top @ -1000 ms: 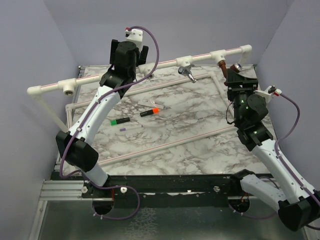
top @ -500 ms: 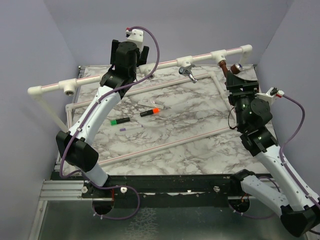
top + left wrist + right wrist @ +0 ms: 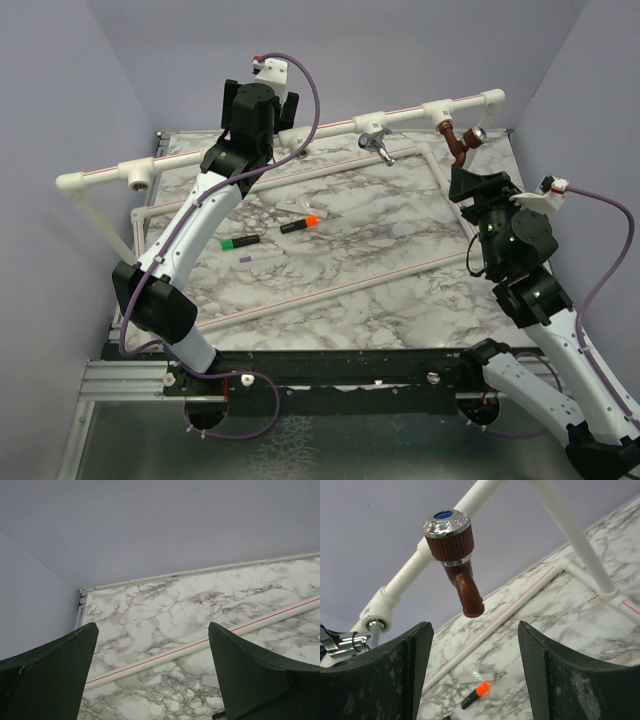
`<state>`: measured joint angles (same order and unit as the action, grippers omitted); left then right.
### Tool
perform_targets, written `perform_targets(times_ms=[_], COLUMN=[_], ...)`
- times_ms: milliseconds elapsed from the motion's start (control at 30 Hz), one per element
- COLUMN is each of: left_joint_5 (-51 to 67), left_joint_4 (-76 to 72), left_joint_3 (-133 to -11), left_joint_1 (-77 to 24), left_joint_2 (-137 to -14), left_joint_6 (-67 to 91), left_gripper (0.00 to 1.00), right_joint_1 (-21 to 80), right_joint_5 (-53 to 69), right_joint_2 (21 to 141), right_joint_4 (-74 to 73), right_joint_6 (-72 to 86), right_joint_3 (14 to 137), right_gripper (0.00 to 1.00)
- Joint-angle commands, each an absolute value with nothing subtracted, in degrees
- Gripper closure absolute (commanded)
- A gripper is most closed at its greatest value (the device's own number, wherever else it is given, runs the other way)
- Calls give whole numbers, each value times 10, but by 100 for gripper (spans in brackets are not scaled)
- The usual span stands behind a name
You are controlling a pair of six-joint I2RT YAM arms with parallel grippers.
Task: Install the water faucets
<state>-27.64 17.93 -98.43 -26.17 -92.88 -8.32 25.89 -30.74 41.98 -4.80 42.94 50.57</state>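
At far-right corner of worktop [image 3: 380, 250]: the right claw [image 3: 472, 645] has backed off toward the near edge. One second ago its fingers were up against the copper faucet [image 3: 458, 140]. Now they sit below and short of it, jaws parted to a middling width with nothing between them.

- Copper faucet hangs on its own from the white pipe rail [image 3: 400, 112], spout down, blue-capped knob toward the wrist camera. Judgement: it holds without support, so this one is probably fitted.
- Chrome faucet [image 3: 375, 145] sits at a tee further left along the same rail, over the middle of the far edge. Both faucets are on the rail, so the task looks close to done.
- Left claw [image 3: 152, 645]: unchanged over the last second. It is raised over the far-left part of the worktop, jaws wide and empty.

Not resolved:
- Copper faucet's joint with its tee is hidden behind the knob, so how far it is seated cannot be told.
- Chrome faucet is cut off at the left edge of the right wrist view and small from above, so its seating is unclear.
- Left claw's fingers are partly hidden by its own wrist in the top view.
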Motion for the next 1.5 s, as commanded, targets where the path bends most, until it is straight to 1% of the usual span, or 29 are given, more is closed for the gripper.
perform_targets(times_ms=[0, 133, 233, 433, 567, 633, 733, 833, 933, 1133, 1267, 1467], left_joint_5=[-207, -207, -207, -207, -207, -206, -205, -206, -207, -205, -207, -208], left_joint_4=[228, 228, 228, 228, 227, 228, 227, 228, 228, 228, 228, 228], left_joint_3=[-955, -956, -956, -956, -956, -956, -956, -955, -955, -956, -956, -957], left_joint_1=[-292, -292, -292, -292, -292, -292, -292, -292, -292, -292, -292, -292], left_joint_2=[-961, -961, -961, -960, -961, -961, -961, -960, -961, -962, -964, -965], left_joint_6=[-45, -45, -46, -45, -45, -44, -43, -44, -44, -45, -45, -45], left_gripper=[7, 7, 7, 7, 7, 7, 7, 7, 7, 7, 7, 7], right_joint_1=[262, 262, 262, 262, 262, 262, 262, 262, 262, 262, 262, 262], right_joint_5=[-318, -268, -233, -230, -238, -214, -170, -181, -213, -232, -229, -210], right_joint_2=[398, 396, 406, 408, 397, 396, 408, 423, 418, 398, 415, 436], right_joint_4=[-81, -74, -101, -116, -92, -91, -133, -151, -104, 71, 103, 56], right_joint_6=[254, 86, -46, -257, -335, -376, -468, -568, -682, -957, -997, -1056], right_joint_3=[531, 542, 561, 560, 542, 539, 546, 546, 517, 437, 462, 497], right_gripper=[27, 27, 27, 28, 28, 28, 29, 29, 28, 27, 27, 24])
